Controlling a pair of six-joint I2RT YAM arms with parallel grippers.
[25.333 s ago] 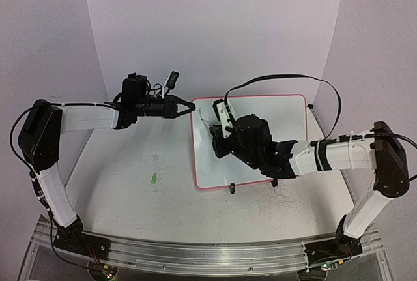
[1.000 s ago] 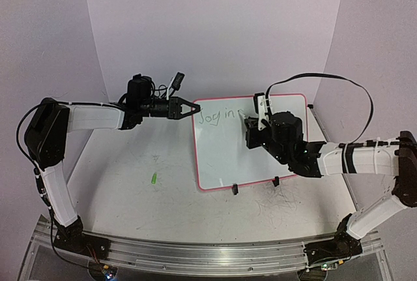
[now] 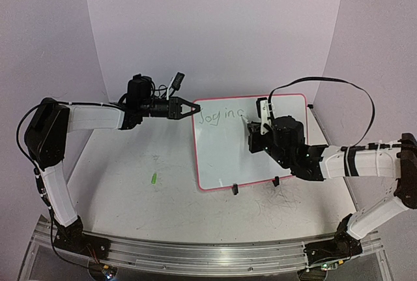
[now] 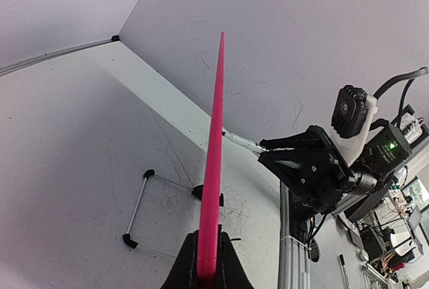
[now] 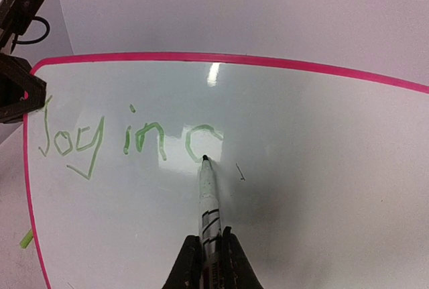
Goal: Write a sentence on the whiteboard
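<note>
The whiteboard (image 3: pixel 221 157), white with a pink rim, leans on the table. My left gripper (image 3: pixel 194 107) is shut on its upper left edge. In the left wrist view the rim (image 4: pixel 214 168) runs edge-on out of the left gripper (image 4: pixel 207 262). The sentence (image 3: pixel 218 117) is thin green writing along the top, reading "Joy in" plus a curved stroke (image 5: pixel 201 138). My right gripper (image 5: pixel 209 249) is shut on a white marker (image 5: pixel 208 195). The marker's tip touches the board at the bottom of that stroke.
A small green piece (image 3: pixel 154 178) lies on the table left of the board. Two black clip feet (image 3: pixel 232 189) stick out at the board's near edge. Grey scribble marks (image 3: pixel 277 203) cover the table nearby. A thin wire stand (image 4: pixel 137 205) props the board from behind.
Over the last second the right gripper shifted slightly right and a curved green stroke appeared after "in". Much earlier the board was blank. The left gripper has moved slightly right since then.
</note>
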